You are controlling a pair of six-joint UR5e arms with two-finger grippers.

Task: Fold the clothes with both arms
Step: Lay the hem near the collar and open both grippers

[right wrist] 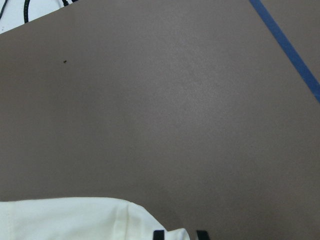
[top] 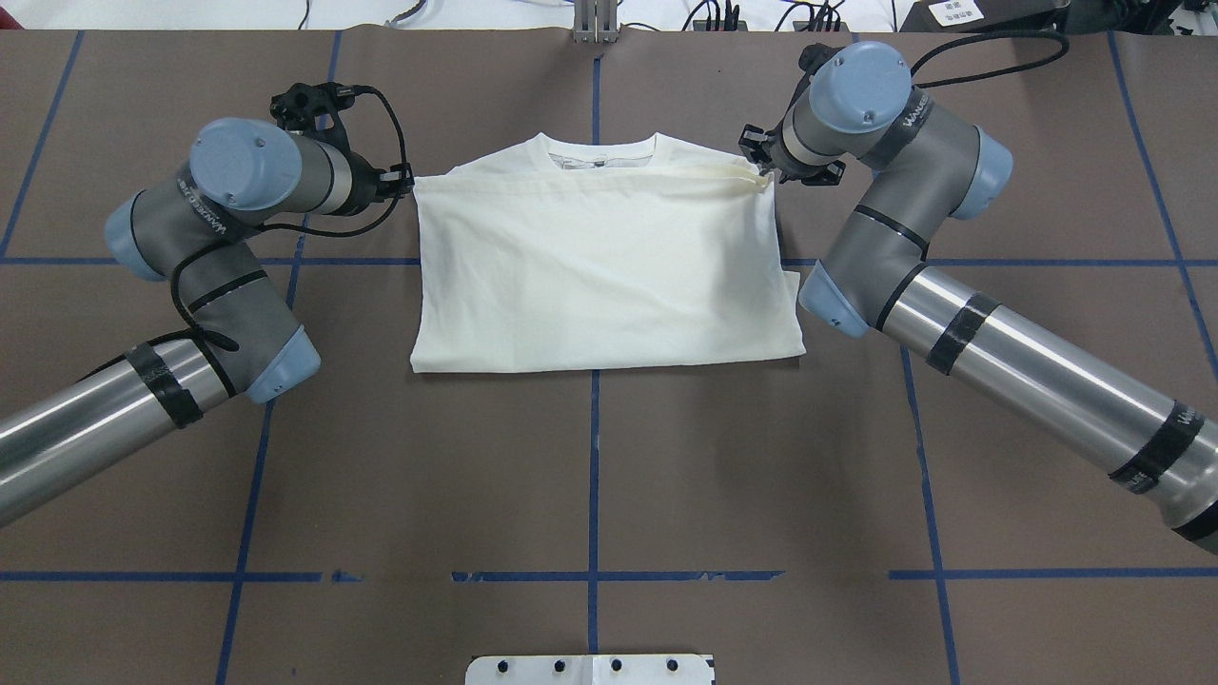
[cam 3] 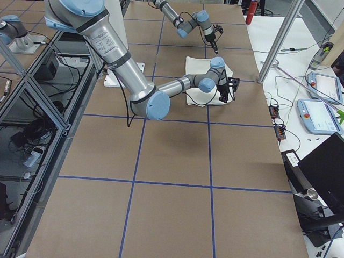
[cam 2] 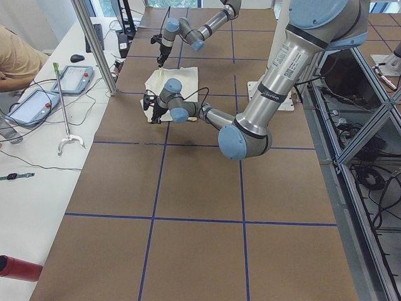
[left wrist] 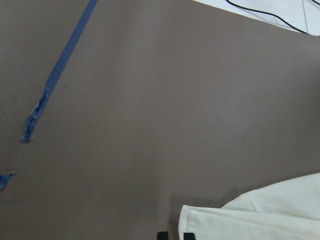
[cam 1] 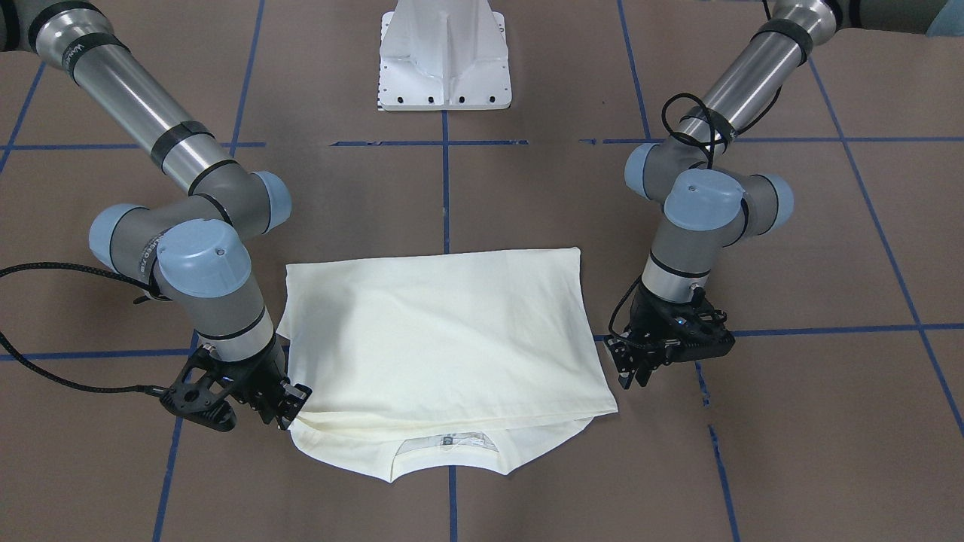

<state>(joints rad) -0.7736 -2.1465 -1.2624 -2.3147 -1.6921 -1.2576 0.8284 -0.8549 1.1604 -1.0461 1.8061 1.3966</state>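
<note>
— Where is the shirt?

— Your cream T-shirt lies flat on the brown table, folded to a rectangle with the plain side up. Seen from overhead, its ribbed collar peeps out at 12 o'clock, the side away from the robot. The upper layer's edge stops just short of it.

— And the right side?

— Look at the shirt's 1 o'clock corner. The right gripper touches it there, and the cloth edge bunches up toward it. The right arm comes in from 4 o'clock, bends sharply at its blue-capped joints and turns the wrist back toward 9 o'clock. In its wrist view, two black fingertips stand a little apart with the cloth corner between them. Whether they pinch it, I cannot tell you.

— The left?

— You will find the left gripper at the 11 o'clock corner, just beside the shirt's edge and pointing steeply down. The left arm mirrors the other one: in from 8 o'clock, elbow folded, wrist turned toward 3 o'clock. Its fingertips sit nearly together with a sliver of bare table between them, holding nothing.

— Around them?

— Blue tape lines cross the table. The white pedestal base stands at 6 o'clock, well apart from the shirt.
</note>
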